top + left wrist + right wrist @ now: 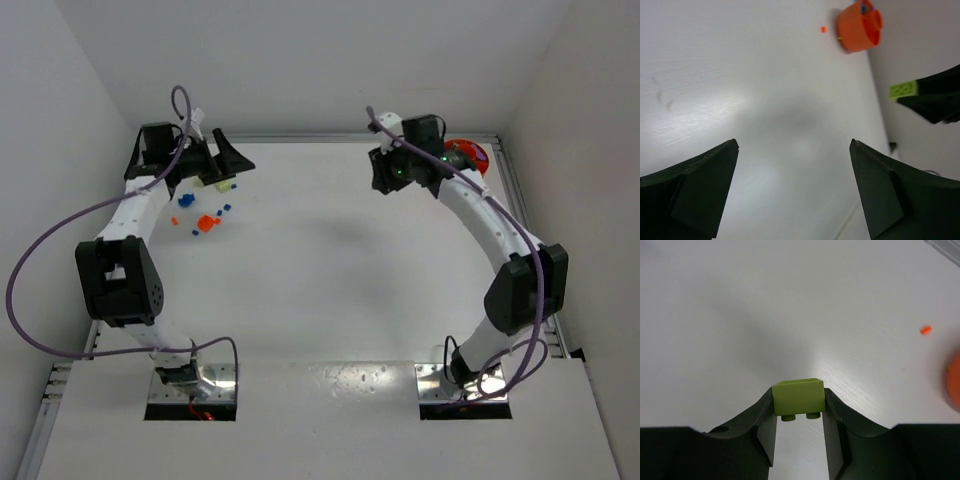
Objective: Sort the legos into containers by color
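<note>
Progress looked early: right tool (799,405) gripped a yellow-green lego (797,396) near the orange bowl (465,155), upper right. Our left tool (793,145) hung open above the loose legos (207,223), upper left of the desk (330,280). We judged most unsorted.

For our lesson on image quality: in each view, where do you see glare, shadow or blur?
Top external: soft grey shadow on the table centre. Left wrist: the left pincer is dark and featureless, diffuse shadow beyond it. Right wrist: the yellow-green lego is sharp, glare streaks the table behind it, the orange bowl blurs at the edge.
</note>
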`<move>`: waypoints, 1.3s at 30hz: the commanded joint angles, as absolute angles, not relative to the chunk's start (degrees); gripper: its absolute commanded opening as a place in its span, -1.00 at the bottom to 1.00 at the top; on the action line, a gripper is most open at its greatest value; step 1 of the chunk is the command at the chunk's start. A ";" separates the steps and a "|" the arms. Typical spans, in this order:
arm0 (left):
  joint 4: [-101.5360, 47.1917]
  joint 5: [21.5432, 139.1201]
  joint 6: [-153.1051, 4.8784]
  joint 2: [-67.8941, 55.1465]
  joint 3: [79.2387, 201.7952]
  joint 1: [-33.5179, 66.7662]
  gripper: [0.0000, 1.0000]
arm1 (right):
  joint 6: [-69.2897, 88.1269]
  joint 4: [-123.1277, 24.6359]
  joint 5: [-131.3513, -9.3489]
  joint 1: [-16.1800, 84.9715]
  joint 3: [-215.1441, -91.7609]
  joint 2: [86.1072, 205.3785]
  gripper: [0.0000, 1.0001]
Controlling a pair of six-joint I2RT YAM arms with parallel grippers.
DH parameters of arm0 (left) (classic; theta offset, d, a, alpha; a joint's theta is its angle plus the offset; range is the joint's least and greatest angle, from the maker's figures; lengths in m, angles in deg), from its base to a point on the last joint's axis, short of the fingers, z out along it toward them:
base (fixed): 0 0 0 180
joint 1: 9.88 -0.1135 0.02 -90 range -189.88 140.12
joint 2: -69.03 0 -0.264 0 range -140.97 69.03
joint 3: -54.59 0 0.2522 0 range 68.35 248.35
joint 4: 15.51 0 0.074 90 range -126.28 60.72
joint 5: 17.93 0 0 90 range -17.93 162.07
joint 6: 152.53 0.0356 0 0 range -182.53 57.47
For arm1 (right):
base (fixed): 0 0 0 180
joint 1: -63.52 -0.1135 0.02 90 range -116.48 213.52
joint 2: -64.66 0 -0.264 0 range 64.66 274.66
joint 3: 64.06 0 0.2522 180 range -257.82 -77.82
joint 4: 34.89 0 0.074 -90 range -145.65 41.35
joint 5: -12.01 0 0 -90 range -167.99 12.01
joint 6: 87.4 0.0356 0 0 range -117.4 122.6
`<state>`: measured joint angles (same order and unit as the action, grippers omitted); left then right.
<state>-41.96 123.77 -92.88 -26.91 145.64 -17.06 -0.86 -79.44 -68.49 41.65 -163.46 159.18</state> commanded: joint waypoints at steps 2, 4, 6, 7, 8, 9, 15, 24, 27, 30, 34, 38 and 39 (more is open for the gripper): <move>-50.63 106.39 -77.15 -20.28 149.73 -10.26 0.99 | -0.82 -85.46 -73.15 50.75 -169.04 162.30 -0.84; -50.63 95.58 -71.51 -17.29 149.73 -6.99 0.99 | -0.82 -86.27 -73.85 53.49 -172.38 164.41 -0.84; -50.63 90.29 -68.79 -14.47 149.73 -3.04 0.99 | -1.35 -89.32 -75.27 57.00 -177.89 168.52 -0.84; -50.63 88.26 -68.77 -14.46 149.73 -2.50 0.99 | -1.35 -90.47 -75.27 58.06 -180.36 170.20 -0.84; -51.24 88.24 -69.30 -14.46 150.34 -2.49 0.99 | -1.35 -92.05 -76.05 58.86 -183.08 172.13 -0.84; -51.77 87.46 -70.78 -14.46 150.35 -2.49 0.99 | -1.35 -94.50 -76.84 60.08 -188.24 176.07 -0.84; -51.25 88.59 -72.55 -15.60 150.35 -1.36 0.99 | -1.35 -99.09 -80.98 61.85 -200.24 186.29 -0.84; -51.25 89.12 -73.08 -17.19 152.02 -0.30 0.99 | 0.23 -98.05 -82.38 64.23 -205.70 191.66 -0.84; -51.25 89.12 -73.61 -17.80 152.55 -0.30 0.99 | 0.76 -97.34 -82.91 64.84 -206.31 193.24 -0.84; -51.25 89.12 -73.61 -17.80 152.55 -0.30 0.99 | 0.76 -96.81 -82.91 65.37 -207.54 194.65 -0.84; -51.25 89.12 -73.61 -17.80 152.02 0.23 0.99 | 0.76 -96.81 -82.91 66.51 -208.77 196.84 -0.84; -51.25 88.59 -73.61 -17.80 152.02 0.23 0.99 | 1.29 -96.81 -82.91 67.13 -209.30 198.16 -0.84; -51.25 88.59 -73.61 -18.33 152.02 0.23 0.99 | 1.29 -96.81 -82.91 67.13 -209.82 198.17 -0.84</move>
<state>-52.00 89.06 -73.32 -17.82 149.64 -0.36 0.10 -97.60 -82.13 66.70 -207.18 197.78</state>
